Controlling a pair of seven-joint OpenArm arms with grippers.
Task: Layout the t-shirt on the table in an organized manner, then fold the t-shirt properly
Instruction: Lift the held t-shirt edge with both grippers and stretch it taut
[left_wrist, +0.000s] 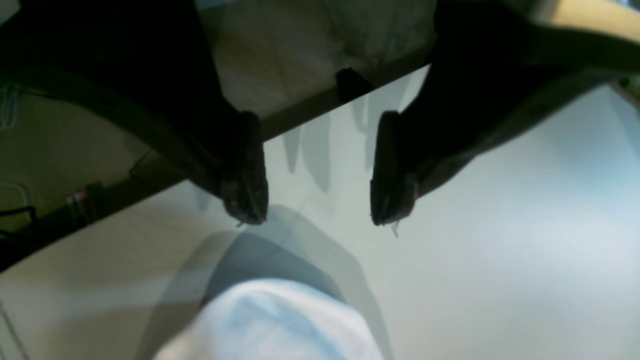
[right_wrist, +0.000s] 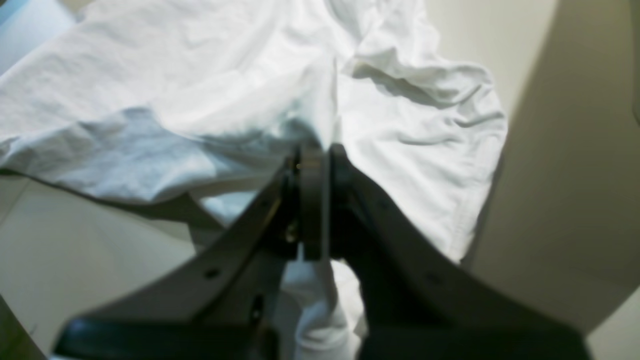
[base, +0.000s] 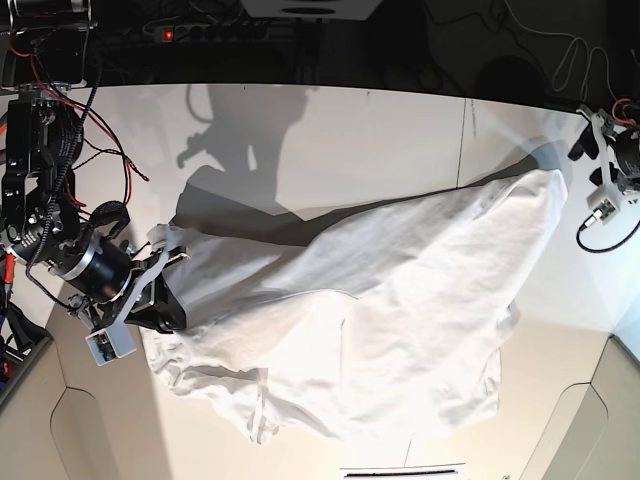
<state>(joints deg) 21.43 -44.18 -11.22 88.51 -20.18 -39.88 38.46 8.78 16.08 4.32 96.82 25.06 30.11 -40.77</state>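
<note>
The t-shirt lies sprawled across the middle of the table, unfolded but far from flat: it stretches from the left side of the base view out to a point at the far right, with rumpled folds bunched along the near edge. The right gripper, on the left of the base view, has its jaws pressed together on a pinch of the white cloth, and the fabric rises in a ridge toward the pinch, so that end is held well above the table. The left gripper, at the right edge of the base view, stands with its jaws wide apart and nothing between them, hovering over bare tabletop beside the shirt's far-right tip, which shows as a rounded white lobe in its wrist view. The shirt is light, soft cotton, so it will likely drape and sag wherever it is not supported, drag easily over the smooth table, and crease instead of holding a shape. A single pinch probably only pulls a peak. Hems, shoulder seams or sleeve edges, where the cloth is doubled, look like the surest places to hold, with two grips well apart to draw it taut.
</note>
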